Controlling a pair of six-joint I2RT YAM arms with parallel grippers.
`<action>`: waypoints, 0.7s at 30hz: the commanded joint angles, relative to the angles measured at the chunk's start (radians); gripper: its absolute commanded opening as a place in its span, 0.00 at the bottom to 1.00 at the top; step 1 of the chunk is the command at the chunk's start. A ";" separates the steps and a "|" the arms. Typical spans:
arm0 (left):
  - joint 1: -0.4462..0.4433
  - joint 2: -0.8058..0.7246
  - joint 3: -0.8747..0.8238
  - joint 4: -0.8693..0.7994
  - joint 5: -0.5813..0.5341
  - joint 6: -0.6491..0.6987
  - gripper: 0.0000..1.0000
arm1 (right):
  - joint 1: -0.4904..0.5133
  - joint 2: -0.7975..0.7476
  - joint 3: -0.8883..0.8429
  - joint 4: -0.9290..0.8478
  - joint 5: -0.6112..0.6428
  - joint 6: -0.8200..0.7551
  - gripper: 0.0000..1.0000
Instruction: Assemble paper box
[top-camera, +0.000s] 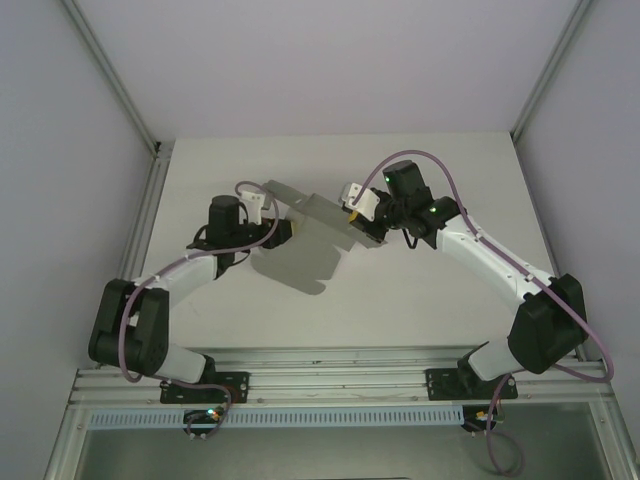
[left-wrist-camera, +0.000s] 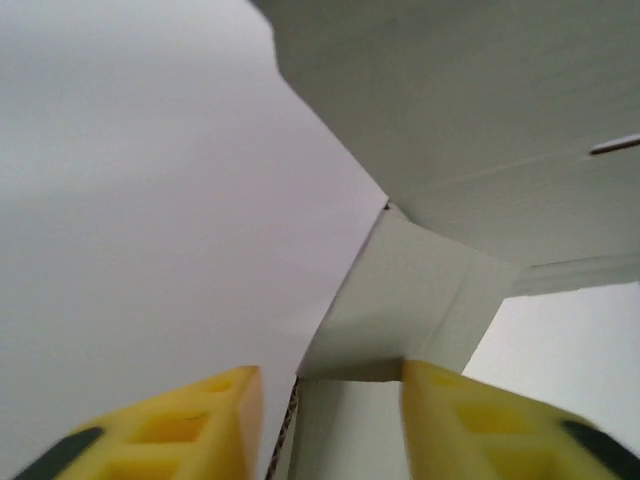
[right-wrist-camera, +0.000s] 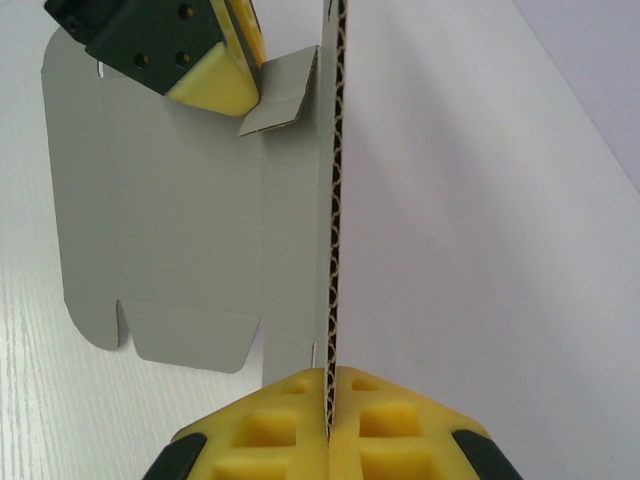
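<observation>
- Yellow fingers (right-wrist-camera: 390, 425) of the right claw (right-wrist-camera: 330, 405) sat closest in the right wrist view, pressed together on the corrugated edge of the paper box (right-wrist-camera: 170, 220). The box was a flat grey sheet with flaps, above the white desk (right-wrist-camera: 500, 250). The left claw (right-wrist-camera: 235, 75) reached in beside a small folded flap (right-wrist-camera: 280, 95).
- From the left wrist, that claw's fingers stood apart, with the flap between them and not pinched.
- From above, the sheet hung tilted over the middle of the desk, between both claws.
</observation>
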 joint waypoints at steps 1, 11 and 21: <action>-0.012 -0.005 0.013 0.009 -0.028 -0.010 0.30 | 0.009 -0.021 -0.006 0.037 -0.003 -0.006 0.00; -0.018 -0.079 -0.033 -0.035 -0.040 0.007 0.26 | 0.023 -0.010 -0.017 0.057 0.060 -0.014 0.00; -0.020 -0.181 -0.182 -0.010 0.050 -0.042 0.53 | 0.036 -0.006 0.001 0.048 0.143 -0.071 0.00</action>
